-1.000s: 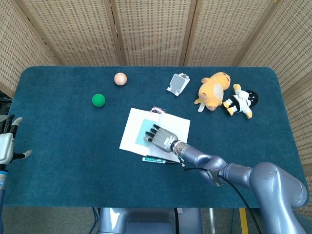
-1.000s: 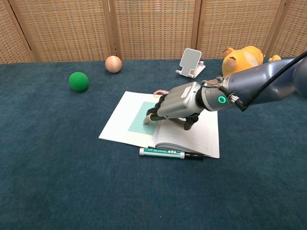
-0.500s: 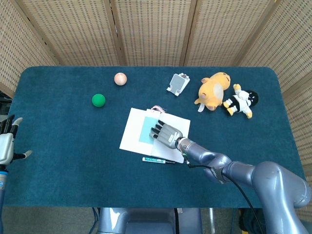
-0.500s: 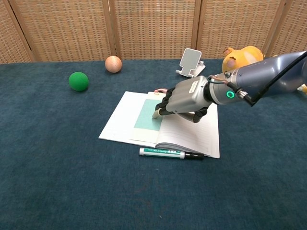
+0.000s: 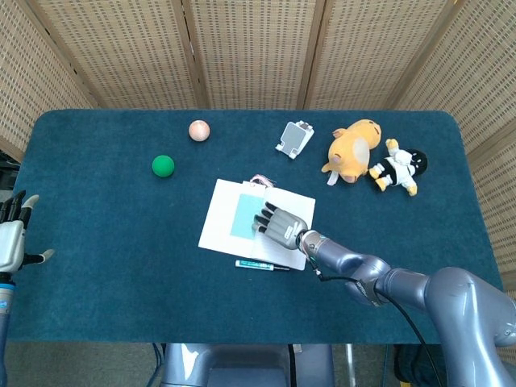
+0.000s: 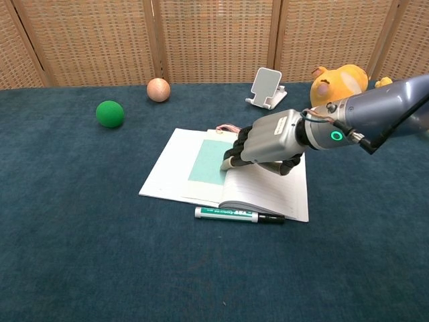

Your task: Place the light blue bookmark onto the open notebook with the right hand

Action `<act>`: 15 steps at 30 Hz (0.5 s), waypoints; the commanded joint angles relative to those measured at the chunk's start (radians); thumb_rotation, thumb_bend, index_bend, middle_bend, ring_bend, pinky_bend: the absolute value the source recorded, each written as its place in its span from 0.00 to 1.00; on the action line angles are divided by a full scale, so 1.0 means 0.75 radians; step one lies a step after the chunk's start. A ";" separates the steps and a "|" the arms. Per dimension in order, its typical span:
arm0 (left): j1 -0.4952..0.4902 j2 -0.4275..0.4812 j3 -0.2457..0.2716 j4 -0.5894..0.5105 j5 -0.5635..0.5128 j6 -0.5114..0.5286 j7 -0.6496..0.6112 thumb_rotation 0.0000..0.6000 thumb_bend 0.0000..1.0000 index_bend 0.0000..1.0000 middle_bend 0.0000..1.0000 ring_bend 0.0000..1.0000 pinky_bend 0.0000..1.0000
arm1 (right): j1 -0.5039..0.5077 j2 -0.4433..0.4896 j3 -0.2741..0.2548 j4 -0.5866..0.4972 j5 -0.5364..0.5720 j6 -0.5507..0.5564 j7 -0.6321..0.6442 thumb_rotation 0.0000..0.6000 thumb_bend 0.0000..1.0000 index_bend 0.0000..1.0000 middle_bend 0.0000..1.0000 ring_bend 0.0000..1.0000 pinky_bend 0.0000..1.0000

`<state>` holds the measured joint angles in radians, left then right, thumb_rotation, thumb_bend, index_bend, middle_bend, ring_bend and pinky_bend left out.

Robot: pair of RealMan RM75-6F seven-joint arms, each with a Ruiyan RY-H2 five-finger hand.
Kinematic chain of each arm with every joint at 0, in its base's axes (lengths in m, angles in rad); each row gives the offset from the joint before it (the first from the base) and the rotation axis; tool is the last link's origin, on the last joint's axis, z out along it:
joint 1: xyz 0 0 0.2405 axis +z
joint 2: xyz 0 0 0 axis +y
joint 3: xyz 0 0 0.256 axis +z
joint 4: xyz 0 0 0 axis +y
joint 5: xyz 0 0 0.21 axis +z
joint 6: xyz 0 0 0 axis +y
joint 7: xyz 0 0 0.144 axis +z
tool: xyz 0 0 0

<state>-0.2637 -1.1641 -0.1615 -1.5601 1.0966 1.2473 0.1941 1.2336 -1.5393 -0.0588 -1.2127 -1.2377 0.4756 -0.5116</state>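
The open notebook (image 5: 216,226) (image 6: 167,178) lies in the middle of the table. The light blue bookmark (image 5: 244,215) (image 6: 208,161) lies flat on its left page. My right hand (image 5: 279,226) (image 6: 269,140) rests on the notebook's middle and right page, palm down, with its fingers apart. Its fingertips (image 6: 230,162) end at the bookmark's right edge, and nothing is in its grasp. My left hand (image 5: 11,239) rests at the far left edge of the table with its fingers spread; it appears only in the head view.
A green-and-white marker (image 5: 263,264) (image 6: 238,215) lies along the notebook's front edge. A green ball (image 5: 163,165) (image 6: 110,113) and a peach ball (image 5: 198,130) (image 6: 158,89) sit back left. A phone stand (image 5: 295,139) (image 6: 267,88) and plush toys (image 5: 353,150) stand back right.
My right hand has slid rightward off the bookmark, which now shows almost whole on the left page. The left hand has not moved.
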 commanded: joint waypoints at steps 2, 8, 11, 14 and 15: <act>-0.001 -0.001 0.000 0.000 -0.001 0.000 0.002 1.00 0.00 0.00 0.00 0.00 0.00 | -0.013 -0.002 0.000 -0.005 -0.031 0.037 -0.012 1.00 1.00 0.00 0.00 0.00 0.00; -0.001 -0.001 0.000 -0.001 -0.001 0.000 0.002 1.00 0.00 0.00 0.00 0.00 0.00 | -0.022 -0.006 0.033 -0.011 -0.034 0.065 0.012 1.00 1.00 0.00 0.00 0.00 0.00; -0.001 0.001 -0.001 0.000 -0.002 0.000 -0.001 1.00 0.00 0.00 0.00 0.00 0.00 | -0.021 0.010 0.060 -0.035 -0.036 0.080 0.034 1.00 1.00 0.00 0.00 0.00 0.00; -0.002 0.002 0.001 0.000 0.000 -0.003 -0.002 1.00 0.00 0.00 0.00 0.00 0.00 | -0.019 0.018 0.083 -0.051 -0.027 0.083 0.046 1.00 1.00 0.00 0.00 0.00 0.00; -0.002 0.002 0.001 0.000 0.000 -0.003 -0.003 1.00 0.00 0.00 0.00 0.00 0.00 | -0.018 0.015 0.088 -0.049 -0.022 0.082 0.047 1.00 1.00 0.00 0.00 0.00 0.00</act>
<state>-0.2651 -1.1630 -0.1608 -1.5601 1.0970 1.2451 0.1921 1.2195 -1.5279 0.0047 -1.2487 -1.2565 0.5363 -0.4784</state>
